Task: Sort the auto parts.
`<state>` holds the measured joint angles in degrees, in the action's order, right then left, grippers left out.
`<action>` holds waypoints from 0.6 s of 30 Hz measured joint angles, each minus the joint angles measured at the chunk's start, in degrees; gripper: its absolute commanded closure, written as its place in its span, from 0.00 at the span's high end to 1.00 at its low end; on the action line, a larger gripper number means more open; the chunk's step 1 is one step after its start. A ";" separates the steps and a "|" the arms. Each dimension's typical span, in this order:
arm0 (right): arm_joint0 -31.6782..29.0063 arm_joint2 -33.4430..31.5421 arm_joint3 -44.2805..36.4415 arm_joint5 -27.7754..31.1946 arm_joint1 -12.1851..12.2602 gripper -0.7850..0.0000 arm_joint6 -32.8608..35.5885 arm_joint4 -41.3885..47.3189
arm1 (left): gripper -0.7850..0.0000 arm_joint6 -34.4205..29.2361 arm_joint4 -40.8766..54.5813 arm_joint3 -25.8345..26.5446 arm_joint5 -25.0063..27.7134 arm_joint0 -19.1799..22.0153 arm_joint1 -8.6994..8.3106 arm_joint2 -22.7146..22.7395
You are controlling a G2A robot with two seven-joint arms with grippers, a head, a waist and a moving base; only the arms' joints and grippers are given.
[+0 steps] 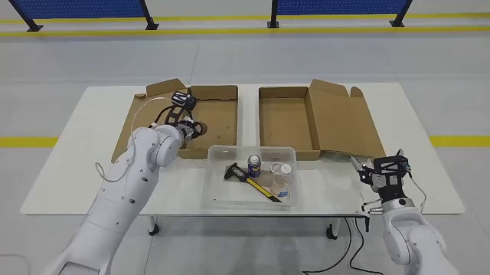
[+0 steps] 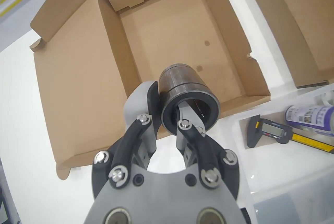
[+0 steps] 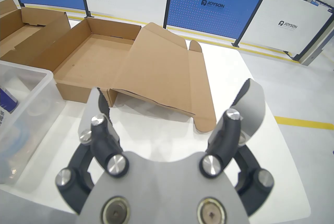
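One dark metal cylindrical bearing (image 2: pixel 186 84) hangs pinched by its wall in the left gripper (image 2: pixel 169 105), over the left-hand brown cardboard box (image 2: pixel 167 34), near its front wall; the right gripper (image 3: pixel 172 90) gapes wide, empty.

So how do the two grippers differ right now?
The left gripper is shut on a metal bearing, one finger inside its bore; the right gripper is open, holding nothing. The left gripper is above the left cardboard box; the right gripper, above bare table. Both look identically built.

Industrial robot lab; blue pegboard partitions (image 3: pixel 214 0); yellow floor lines (image 1: pixel 23 142).
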<state>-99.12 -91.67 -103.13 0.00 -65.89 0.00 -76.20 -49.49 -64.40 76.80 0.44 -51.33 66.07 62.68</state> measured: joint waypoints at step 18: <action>0.00 0.00 0.00 0.00 0.00 1.00 0.00 0.00 | 0.00 2.18 -0.55 -13.31 1.12 5.27 2.26 -4.25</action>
<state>-99.12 -91.67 -103.13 0.00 -65.89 0.00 -76.20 -47.30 -64.94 63.50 1.56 -46.06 68.34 58.43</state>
